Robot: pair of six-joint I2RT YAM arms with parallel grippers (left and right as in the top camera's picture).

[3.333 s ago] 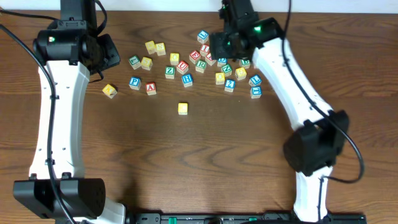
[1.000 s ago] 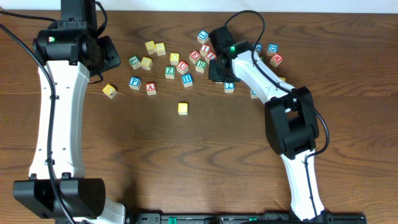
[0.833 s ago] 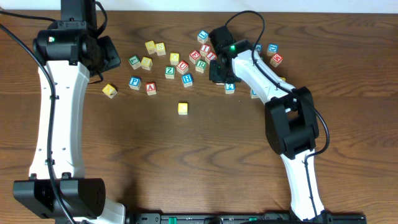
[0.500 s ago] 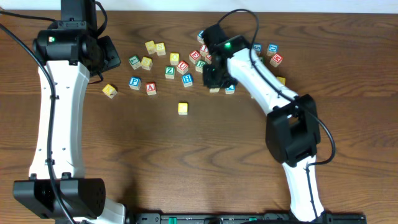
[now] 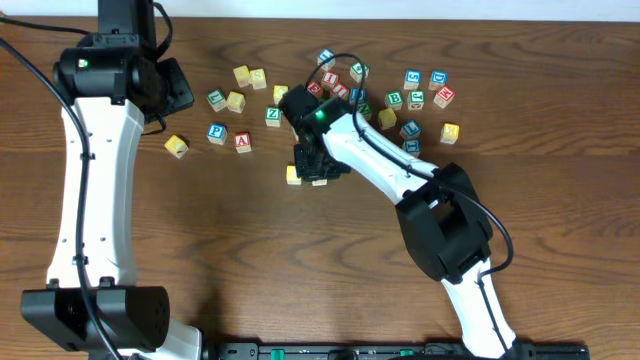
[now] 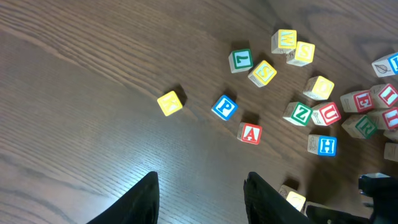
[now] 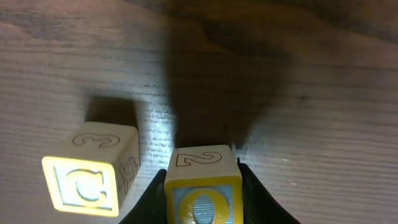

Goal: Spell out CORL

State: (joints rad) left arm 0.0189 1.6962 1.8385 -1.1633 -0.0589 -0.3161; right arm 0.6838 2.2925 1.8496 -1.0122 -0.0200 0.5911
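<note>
We see a dark wooden table (image 6: 68, 87). On it a blue P block (image 6: 224, 107) sits just beside a red A block (image 6: 250, 133), a yellow block (image 6: 170, 102) lies near them, and a green Z block (image 6: 299, 114) sits just beside a red U block (image 6: 328, 114).

Overhead faces straight down over the dark wooden table (image 5: 200, 250); left wrist slants from afar — right wrist, close, shares the yellow wooden C block (image 7: 92, 173) with overhead.

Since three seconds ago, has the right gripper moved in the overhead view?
Yes. The right gripper left the far block cluster and came toward the near left; it now sits beside the lone C block, which stayed put.
</note>
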